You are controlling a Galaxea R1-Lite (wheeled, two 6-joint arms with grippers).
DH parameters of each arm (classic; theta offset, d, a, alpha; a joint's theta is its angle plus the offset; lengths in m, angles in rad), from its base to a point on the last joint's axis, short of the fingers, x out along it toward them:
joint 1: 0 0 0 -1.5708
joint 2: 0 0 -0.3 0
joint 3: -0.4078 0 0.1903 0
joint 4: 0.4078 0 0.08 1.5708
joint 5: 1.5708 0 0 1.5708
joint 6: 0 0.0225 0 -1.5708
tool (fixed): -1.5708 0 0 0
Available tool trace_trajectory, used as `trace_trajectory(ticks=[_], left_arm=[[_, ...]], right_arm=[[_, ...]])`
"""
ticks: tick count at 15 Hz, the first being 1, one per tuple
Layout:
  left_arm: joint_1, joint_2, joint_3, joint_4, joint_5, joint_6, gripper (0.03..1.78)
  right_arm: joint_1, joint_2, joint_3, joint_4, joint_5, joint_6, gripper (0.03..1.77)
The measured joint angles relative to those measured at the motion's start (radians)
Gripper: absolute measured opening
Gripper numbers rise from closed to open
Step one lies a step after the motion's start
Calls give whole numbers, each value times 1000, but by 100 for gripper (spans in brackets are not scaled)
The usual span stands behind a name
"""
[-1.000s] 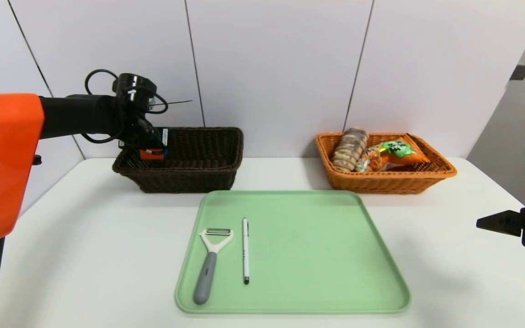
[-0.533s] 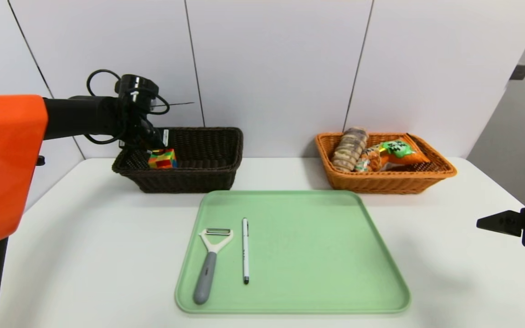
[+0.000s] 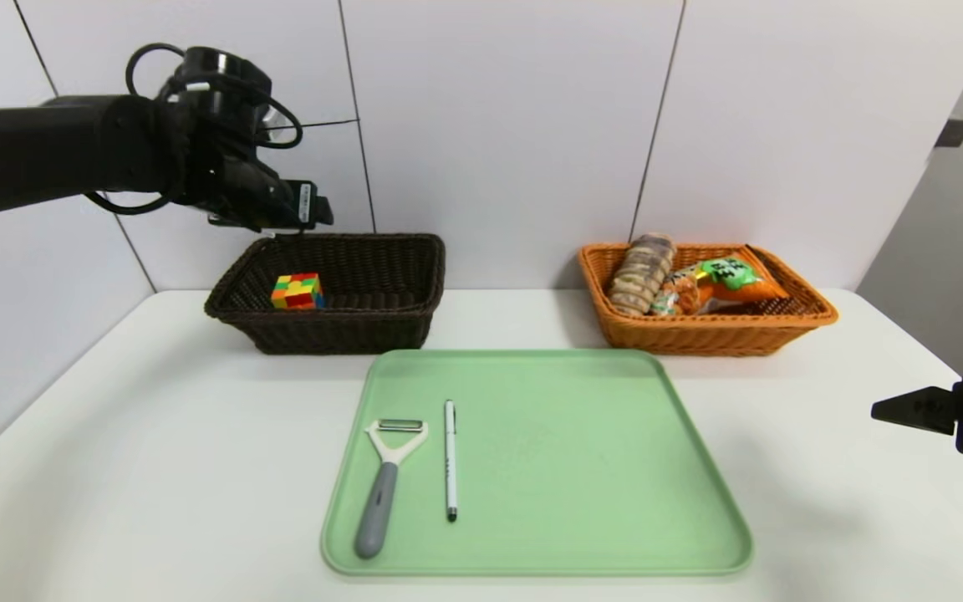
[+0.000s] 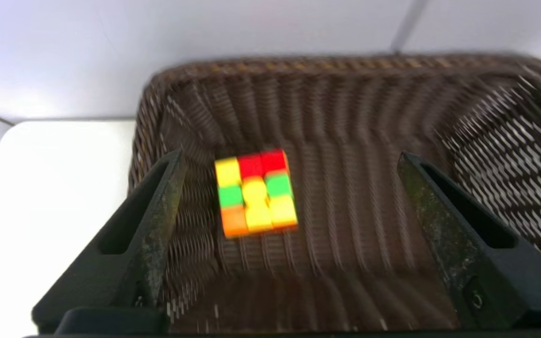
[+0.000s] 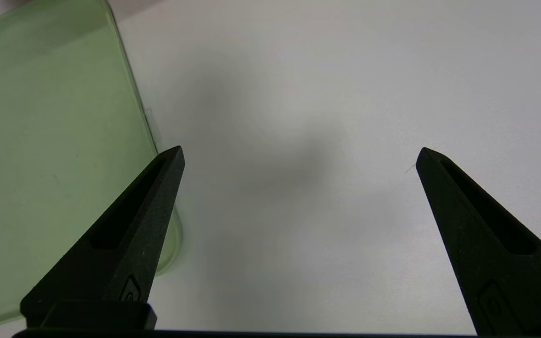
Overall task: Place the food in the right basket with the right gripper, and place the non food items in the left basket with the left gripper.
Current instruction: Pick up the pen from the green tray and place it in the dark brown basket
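White tabletop (image 3: pixel 155 435) | dark woven basket (image 3: pixel 348 326): blurry cube (image 3: pixel 298 291) | left gripper (image 4: pixel 289 159) spread, empty | right gripper (image 5: pixel 298 155) spread

Cube (image 3: pixel 298 291) in left basket (image 3: pixel 381 322); peeler (image 3: pixel 385 485) left of pen (image 3: pixel 450 458) on tray (image 3: pixel 582 468).

A white table (image 3: pixel 155 435) with a rounded edge stands against a wall of large pale panels (image 3: pixel 498 125) split by thin dark seams. At the far right a grey wall (image 3: pixel 958 251) carries a small dark fitting (image 3: pixel 955 132).
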Motion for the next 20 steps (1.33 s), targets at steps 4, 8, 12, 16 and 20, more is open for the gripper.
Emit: trace_trajectory(ticks=[4,8,12,16,20], left_arm=[[-122,-132,1,301,-11,-93,164],[-240,-218,27,595,-15,-313,167],[-319,-284,110,648,-155,-483,167],[-344,-316,189,650,-190,-501,169],[-386,-301,260,649,-192,-519,169]], right_arm=[[0,-3,4,1,0,1,171],[0,-7,14,1,1,0,171],[1,-7,15,0,1,0,171],[2,-6,15,1,10,1,171],[2,-6,16,1,10,1,171]])
